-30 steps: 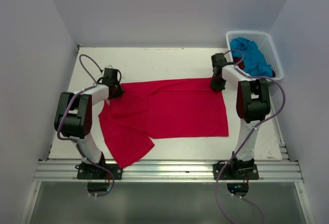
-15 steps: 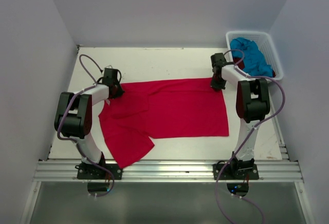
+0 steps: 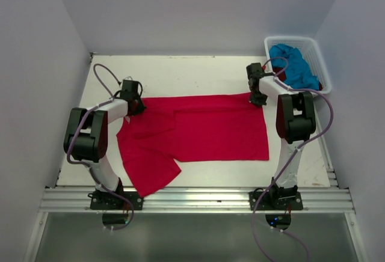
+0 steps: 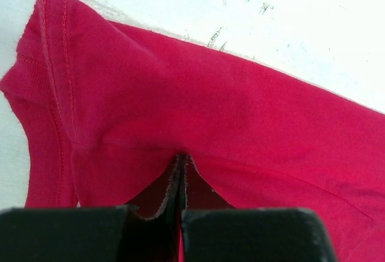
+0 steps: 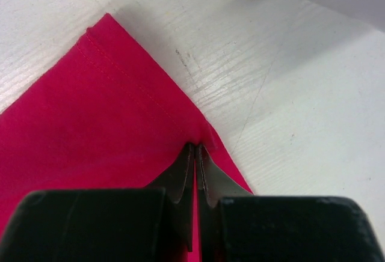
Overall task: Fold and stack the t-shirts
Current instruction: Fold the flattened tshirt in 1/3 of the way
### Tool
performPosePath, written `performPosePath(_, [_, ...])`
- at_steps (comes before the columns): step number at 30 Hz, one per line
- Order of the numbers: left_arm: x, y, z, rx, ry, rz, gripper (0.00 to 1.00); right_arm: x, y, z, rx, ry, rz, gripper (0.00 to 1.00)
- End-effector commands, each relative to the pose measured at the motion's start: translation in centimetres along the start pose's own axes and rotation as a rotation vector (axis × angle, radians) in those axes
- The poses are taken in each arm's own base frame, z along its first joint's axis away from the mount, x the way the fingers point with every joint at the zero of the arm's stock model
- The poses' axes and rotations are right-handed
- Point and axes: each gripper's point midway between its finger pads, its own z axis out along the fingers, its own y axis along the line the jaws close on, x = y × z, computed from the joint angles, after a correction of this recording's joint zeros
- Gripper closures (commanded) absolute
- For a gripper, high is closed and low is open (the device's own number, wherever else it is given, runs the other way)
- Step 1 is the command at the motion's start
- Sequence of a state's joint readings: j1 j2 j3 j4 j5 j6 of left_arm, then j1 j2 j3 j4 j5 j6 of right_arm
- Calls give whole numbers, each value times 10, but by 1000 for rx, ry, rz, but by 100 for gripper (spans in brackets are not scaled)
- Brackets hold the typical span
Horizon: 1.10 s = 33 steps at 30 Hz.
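Red-pink t-shirt (image 3: 198, 130) lies spread flat on the white worktop (image 3: 180, 73), its long side across the arms. One flap juts toward the left arm's base. Left pincer (image 4: 181, 161) is closed on a pinch of cloth by the far-left shoulder seam. The right pincer (image 5: 195, 149) is closed on the far-right hem corner (one layer or two, hard to say). Cloth is a soft matte knit with stitched hems, light and limp. It will likely sag and crease between grips, so best held at corners or seams, both sides moved together. Turquoise t-shirt (image 3: 293, 63) sits crumpled in the white lattice basket (image 3: 322, 70), far-right corner. Worktop surface is scuffed, with a faint grain.
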<state>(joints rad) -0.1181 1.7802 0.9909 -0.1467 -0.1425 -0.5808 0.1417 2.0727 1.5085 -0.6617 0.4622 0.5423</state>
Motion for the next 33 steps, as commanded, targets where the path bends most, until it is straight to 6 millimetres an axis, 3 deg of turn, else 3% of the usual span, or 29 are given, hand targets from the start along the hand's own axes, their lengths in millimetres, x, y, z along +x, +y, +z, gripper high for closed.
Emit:
performPosePath(1, [18, 17, -2, -59, 50, 35, 100, -9, -16, -4, 53, -35, 14, 99])
performPosePath(4, [17, 17, -2, -56, 48, 35, 100, -10, 5, -10, -82, -43, 1, 82])
performPosePath(5, [15, 15, -4, -46, 42, 35, 100, -14, 21, -21, -200, -68, 8, 76])
performPosePath(6, [13, 13, -5, -37, 33, 33, 100, -19, 25, -28, -243, -91, 15, 65])
performPosePath(7, [12, 11, -6, -27, 28, 33, 100, -22, 31, -38, -288, -118, 15, 61])
performPosePath(8, [6, 6, -12, 0, 12, 35, 100, -35, 34, -59, -347, -193, 26, 60])
performPosePath(11, [-5, -7, -22, 68, -30, 37, 100, -48, 37, -88, -421, -272, 35, 55])
performPosePath(12, [-17, -14, -31, 104, -72, 32, 100, -57, 33, -106, -448, -311, 48, 54])
performPosePath(14, [-28, -26, -48, 160, -121, 34, 100, -61, 32, -121, -468, -349, 46, 54])
performPosePath(18, [-47, -38, -76, 205, -188, 41, 100, -63, 28, -144, -470, -353, 26, 55])
performPosePath(21, [-42, -32, -80, 166, -154, 37, 100, -52, 34, -143, -480, -313, -1, 62])
performPosePath(22, [-38, -30, -79, 153, -135, 36, 100, -45, 38, -135, -477, -279, -17, 71])
performPosePath(23, [-32, -28, -77, 147, -111, 34, 100, -38, 38, -134, -473, -243, -26, 99])
performPosePath(25, [-15, -28, -76, 165, -49, 41, 100, -23, 43, -129, -489, -177, -38, 100])
performPosePath(28, [8, -34, -94, 246, 7, 65, 100, 2, 46, -140, -519, -143, -78, 100])
performPosePath(31, [26, -39, -130, 285, 17, 142, 100, 40, 38, -159, -579, -105, -123, 100])
performPosePath(32, [39, -42, -151, 303, 31, 177, 100, 42, 31, -172, -589, -125, -123, 100])
performPosePath(33, [51, -39, -158, 303, 52, 191, 100, 48, 26, -177, -593, -126, -130, 100])
